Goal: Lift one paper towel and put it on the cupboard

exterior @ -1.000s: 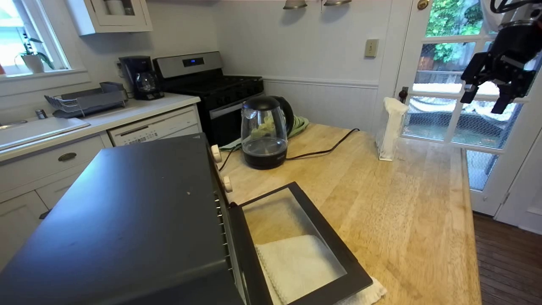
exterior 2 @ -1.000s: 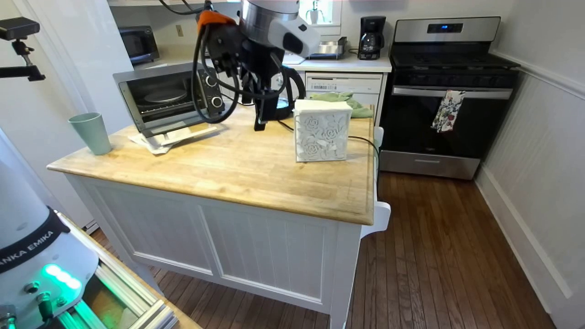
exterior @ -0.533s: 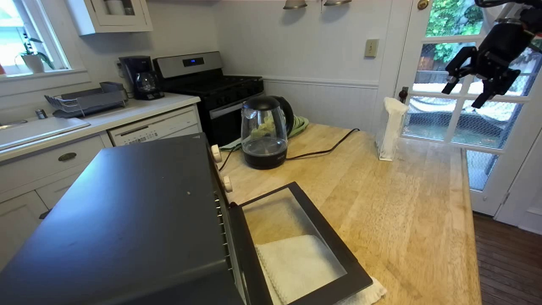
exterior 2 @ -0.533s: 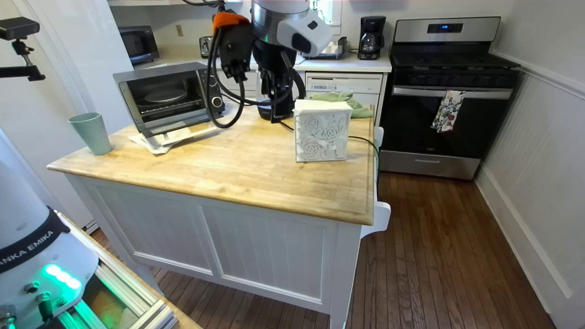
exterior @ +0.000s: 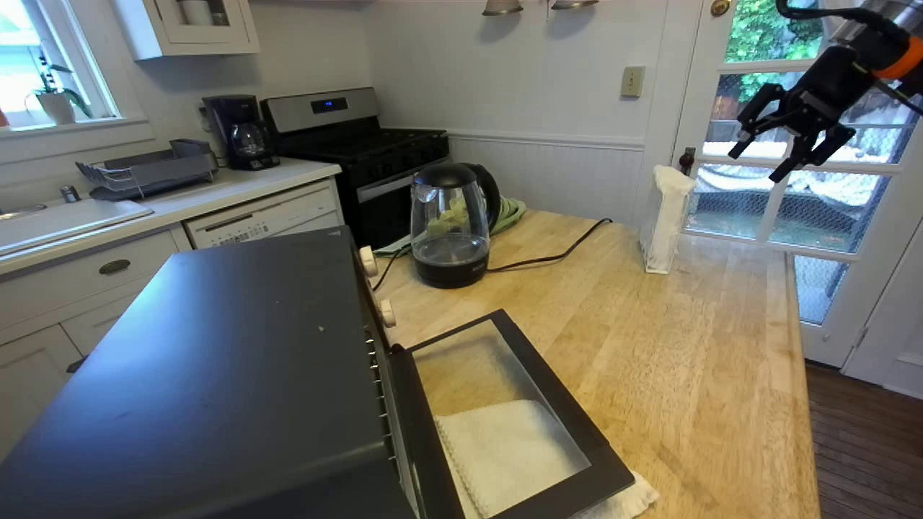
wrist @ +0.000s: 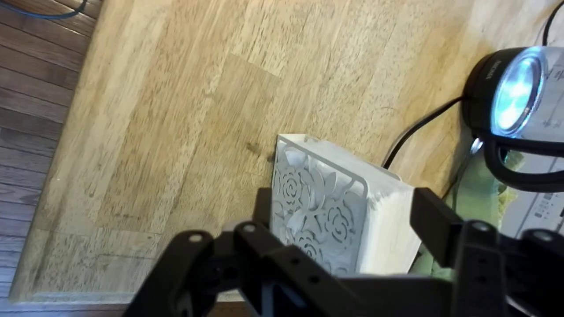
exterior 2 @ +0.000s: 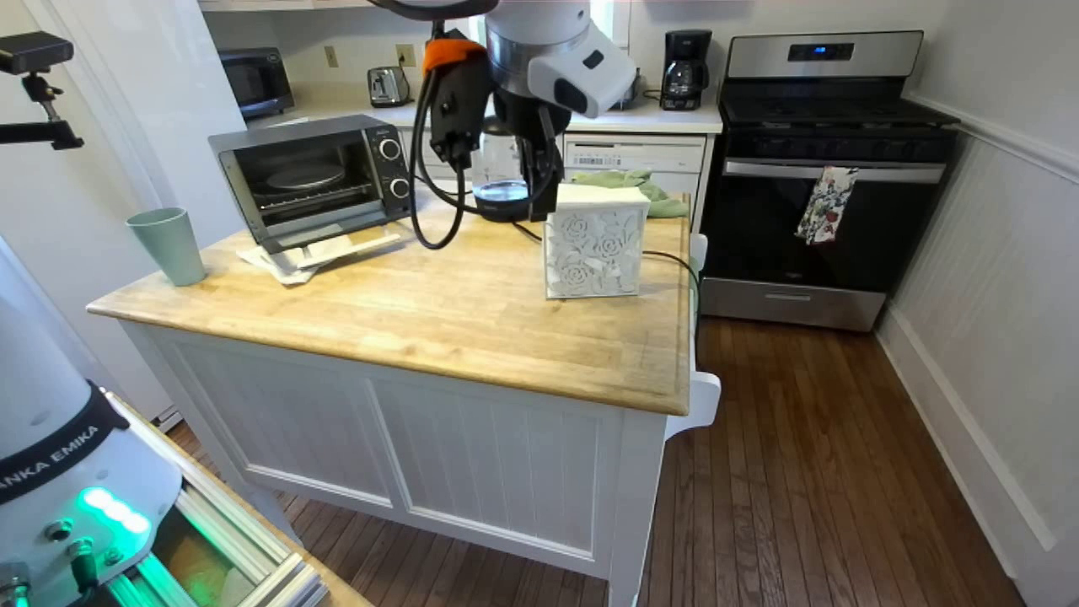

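No single loose paper towel shows apart from the others. A thick bundle of white paper towels (wrist: pixel 390 233) stands upright in a white holder with cut-out roses (wrist: pixel 308 198). The holder shows in both exterior views (exterior: pixel 657 231) (exterior 2: pixel 594 253), near one end of the cupboard's honey-coloured wood top (exterior: pixel 649 360), which also shows in the wrist view (wrist: pixel 198 110). My gripper (exterior: pixel 754 166) is open and empty, tilted, in the air above the level of the holder. In the wrist view the spread fingertips (wrist: pixel 343 211) frame the holder and the bundle's top edge; contact does not show.
A toaster oven (exterior 2: pixel 312 177) with its door (exterior: pixel 562 404) down stands on the top, a folded white cloth (exterior: pixel 505 454) under the door. A glass kettle (exterior: pixel 451 245) with a black cord (exterior: pixel 555 256), a green cloth (exterior 2: pixel 624 179) and a green cup (exterior 2: pixel 169 246) are also there.
The gripper has moved toward the holder, leftward in one exterior picture and rightward in another, and has tilted more. The jaws stay open. The holder and other things have not moved.
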### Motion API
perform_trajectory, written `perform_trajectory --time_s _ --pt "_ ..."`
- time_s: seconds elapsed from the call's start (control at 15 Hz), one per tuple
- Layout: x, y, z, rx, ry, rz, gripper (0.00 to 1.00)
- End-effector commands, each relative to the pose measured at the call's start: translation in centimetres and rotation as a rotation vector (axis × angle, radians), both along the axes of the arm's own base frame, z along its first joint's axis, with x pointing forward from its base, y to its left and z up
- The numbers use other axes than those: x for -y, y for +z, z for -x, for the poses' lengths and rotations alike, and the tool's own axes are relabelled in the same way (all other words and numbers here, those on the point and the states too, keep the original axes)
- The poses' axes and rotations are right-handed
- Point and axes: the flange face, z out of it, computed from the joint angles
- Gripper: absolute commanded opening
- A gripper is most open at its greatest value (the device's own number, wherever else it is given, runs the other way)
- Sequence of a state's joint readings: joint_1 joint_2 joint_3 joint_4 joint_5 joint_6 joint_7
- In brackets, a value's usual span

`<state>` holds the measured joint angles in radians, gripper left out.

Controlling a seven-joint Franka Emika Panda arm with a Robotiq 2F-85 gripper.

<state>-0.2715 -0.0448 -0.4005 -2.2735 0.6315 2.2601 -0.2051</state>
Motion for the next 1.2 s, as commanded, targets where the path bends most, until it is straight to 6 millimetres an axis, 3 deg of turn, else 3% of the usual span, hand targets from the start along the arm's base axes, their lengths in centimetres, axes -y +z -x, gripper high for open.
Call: perform_trajectory --time_s 0.0,0.4,0.47,0.53,0.67,0.93,1.13 --pt "0.7 -1.2 -1.9 0.021 -0.070 -0.019 0.83" --pt "0.6 -2.0 -3.8 0.053 -0.126 -0.036 0.66" --pt "0.6 -2.1 -4.1 0.058 -0.134 -0.040 0.57" --pt "0.7 -2.2 -4.3 0.063 -0.140 -0.044 0.59" --pt "0.8 -2.3 -4.5 0.067 -0.149 -0.047 0.43" --pt "0.9 -2.7 -4.9 0.068 -0.156 -0.050 0.44" --pt "0.9 -2.9 -5.0 0.065 -0.157 -0.053 0.39"
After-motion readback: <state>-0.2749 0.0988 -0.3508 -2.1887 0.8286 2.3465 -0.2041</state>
